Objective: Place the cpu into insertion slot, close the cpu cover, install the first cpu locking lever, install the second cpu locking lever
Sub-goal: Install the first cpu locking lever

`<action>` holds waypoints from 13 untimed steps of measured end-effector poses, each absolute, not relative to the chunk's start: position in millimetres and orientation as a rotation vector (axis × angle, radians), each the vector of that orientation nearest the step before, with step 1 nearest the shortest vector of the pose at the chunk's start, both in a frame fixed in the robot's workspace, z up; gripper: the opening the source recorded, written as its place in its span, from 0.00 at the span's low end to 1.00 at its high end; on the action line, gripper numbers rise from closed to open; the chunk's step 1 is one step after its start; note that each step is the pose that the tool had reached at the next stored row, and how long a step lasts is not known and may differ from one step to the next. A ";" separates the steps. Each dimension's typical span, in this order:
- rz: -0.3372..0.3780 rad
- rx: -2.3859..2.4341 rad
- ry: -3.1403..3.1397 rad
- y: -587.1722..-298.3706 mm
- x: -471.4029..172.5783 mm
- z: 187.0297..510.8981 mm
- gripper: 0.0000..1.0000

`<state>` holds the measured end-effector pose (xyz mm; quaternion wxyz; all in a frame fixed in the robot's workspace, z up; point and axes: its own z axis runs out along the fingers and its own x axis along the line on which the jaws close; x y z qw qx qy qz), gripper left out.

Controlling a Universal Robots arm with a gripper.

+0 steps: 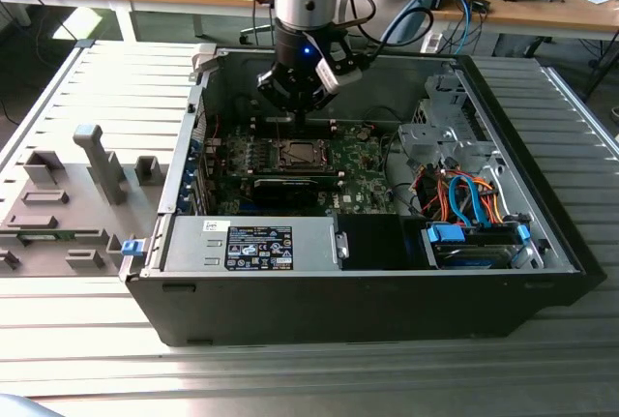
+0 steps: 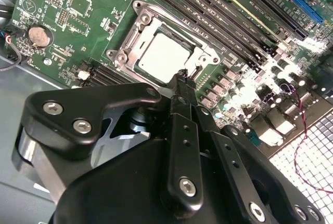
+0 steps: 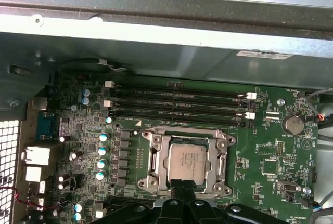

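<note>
The cpu point(image 3: 186, 162) lies flat in the insertion slot point(image 3: 148, 140) on the green board, its dull silver top facing up. The cpu cover point(image 3: 163, 156) lies down around it as a silvery frame, with the chip showing through its window. In the second wrist view the cpu point(image 2: 162, 57) sits just beyond my gripper point(image 2: 181, 76), whose black fingers meet in a narrow tip at the socket's near edge, shut with nothing visible between them. In the exterior view my gripper point(image 1: 295, 115) hangs inside the open case, just above the socket point(image 1: 298, 154).
Long memory slots point(image 3: 177, 102) run beside the socket, toward the case wall. A black expansion card point(image 1: 290, 185) lies in front of it. The power supply point(image 1: 256, 243), coloured cables point(image 1: 464, 194) and a drive cage crowd the case. Grey fixtures point(image 1: 87, 175) stand at the exterior view's left.
</note>
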<state>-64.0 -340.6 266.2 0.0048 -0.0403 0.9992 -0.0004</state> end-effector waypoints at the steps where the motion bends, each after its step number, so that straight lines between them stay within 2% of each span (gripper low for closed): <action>1: -0.001 -0.126 3.129 -340.6 -64.3 266.2 0.11; 13: 0.000 -0.126 3.129 -340.7 -69.5 266.2 0.11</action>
